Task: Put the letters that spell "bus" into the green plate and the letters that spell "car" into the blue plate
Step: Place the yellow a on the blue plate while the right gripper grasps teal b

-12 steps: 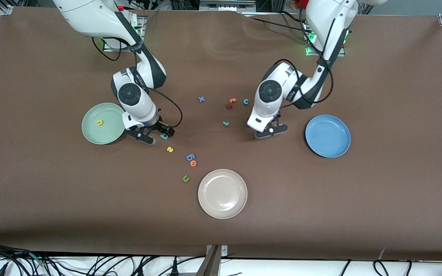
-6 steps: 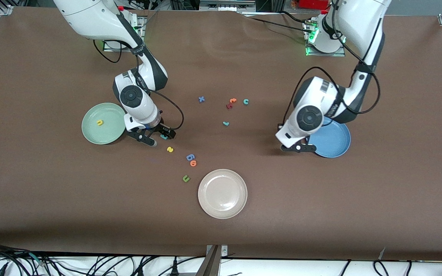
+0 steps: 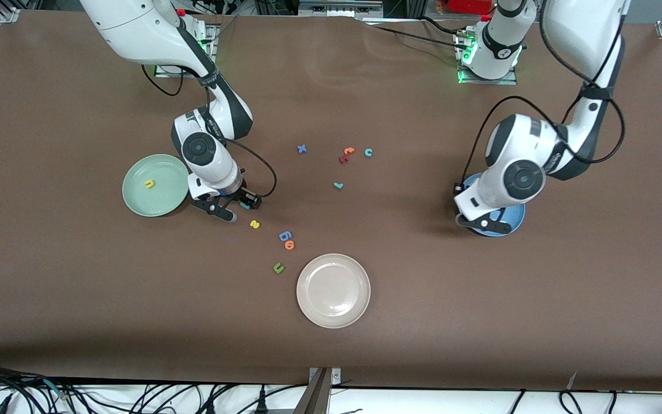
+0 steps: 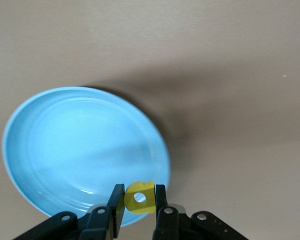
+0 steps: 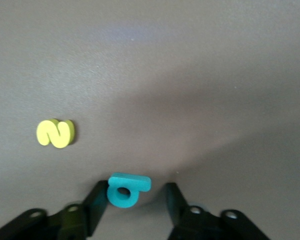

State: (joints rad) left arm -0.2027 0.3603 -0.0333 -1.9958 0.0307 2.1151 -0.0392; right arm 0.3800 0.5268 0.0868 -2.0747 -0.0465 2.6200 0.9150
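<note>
My left gripper is shut on the yellow "a" and hangs over the rim of the blue plate, toward the left arm's end of the table. My right gripper is low on the table beside the green plate. It is open, with its fingers on either side of the teal "b"; one finger touches it, the other stands apart. A yellow "u" lies in the green plate. The yellow "s" lies near the "b". The teal "c" and teal "r" lie mid-table.
A cream plate sits nearest the front camera. Loose letters lie around: a blue "x", orange and dark red ones, a blue one, an orange "o" and an olive "u".
The left arm has swung from mid-table to over the blue plate, carrying the yellow "a". The right gripper has settled lower and its fingers have narrowed around the teal "b".
</note>
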